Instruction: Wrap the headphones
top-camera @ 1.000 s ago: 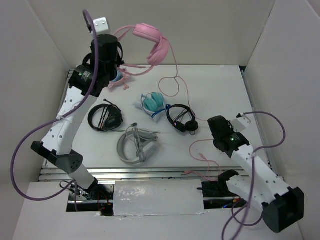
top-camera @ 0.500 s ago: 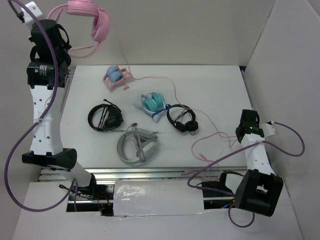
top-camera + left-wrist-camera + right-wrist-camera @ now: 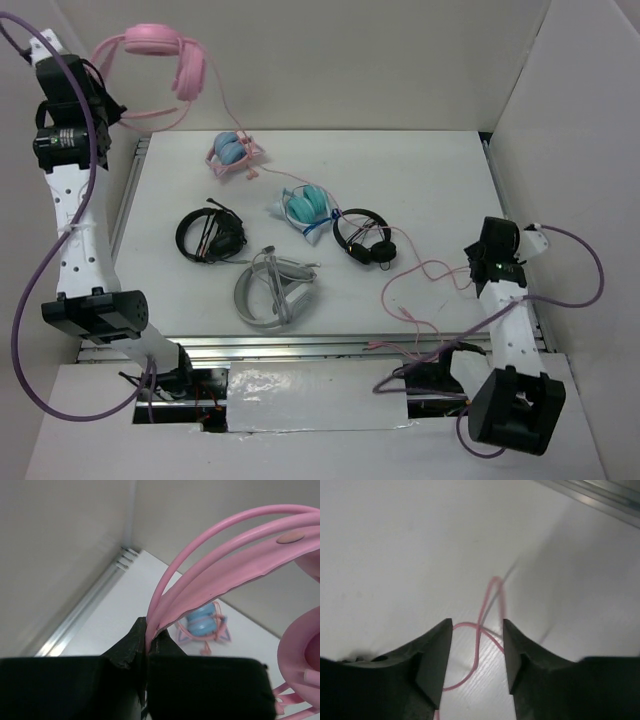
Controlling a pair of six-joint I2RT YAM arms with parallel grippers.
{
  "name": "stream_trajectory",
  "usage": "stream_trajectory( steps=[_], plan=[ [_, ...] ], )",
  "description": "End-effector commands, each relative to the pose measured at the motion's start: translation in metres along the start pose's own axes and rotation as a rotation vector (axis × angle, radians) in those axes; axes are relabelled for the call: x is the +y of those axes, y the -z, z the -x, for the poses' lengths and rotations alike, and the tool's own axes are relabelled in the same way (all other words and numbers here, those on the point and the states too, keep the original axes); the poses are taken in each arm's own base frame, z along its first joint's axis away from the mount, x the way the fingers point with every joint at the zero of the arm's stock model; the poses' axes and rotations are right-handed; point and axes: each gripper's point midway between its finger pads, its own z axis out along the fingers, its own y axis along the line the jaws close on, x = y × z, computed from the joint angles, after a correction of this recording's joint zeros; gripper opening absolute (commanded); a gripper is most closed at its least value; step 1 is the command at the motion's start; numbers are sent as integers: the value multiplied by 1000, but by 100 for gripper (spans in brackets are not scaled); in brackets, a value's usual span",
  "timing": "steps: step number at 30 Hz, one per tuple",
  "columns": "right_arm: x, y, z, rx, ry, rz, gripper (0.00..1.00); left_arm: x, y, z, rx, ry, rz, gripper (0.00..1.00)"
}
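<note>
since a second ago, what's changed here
The left gripper, jaws shut on the headphones, swung them from back centre to the far left. The right gripper drew right and its jaws opened over the cable. The other headsets stayed put.

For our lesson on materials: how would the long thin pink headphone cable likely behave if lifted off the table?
Probably floppy: the long thin pink cable lies in loose loops on the white table and sags from the raised all-pink over-ear headphones. Likely light, and so thin it may slip from a tool.
</note>
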Motion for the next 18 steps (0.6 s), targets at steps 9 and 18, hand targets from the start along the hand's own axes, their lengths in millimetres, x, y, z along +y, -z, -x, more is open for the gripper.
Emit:
stream_trajectory(
  steps=[9,18],
  plan=[
    [125,107,-32,-144,494,730,100,-121,64,-25,-12,-102,-516,0],
    [185,219,-102,-268,890,1378,100,-166,103,-23,16,-129,-602,0]
  ],
)
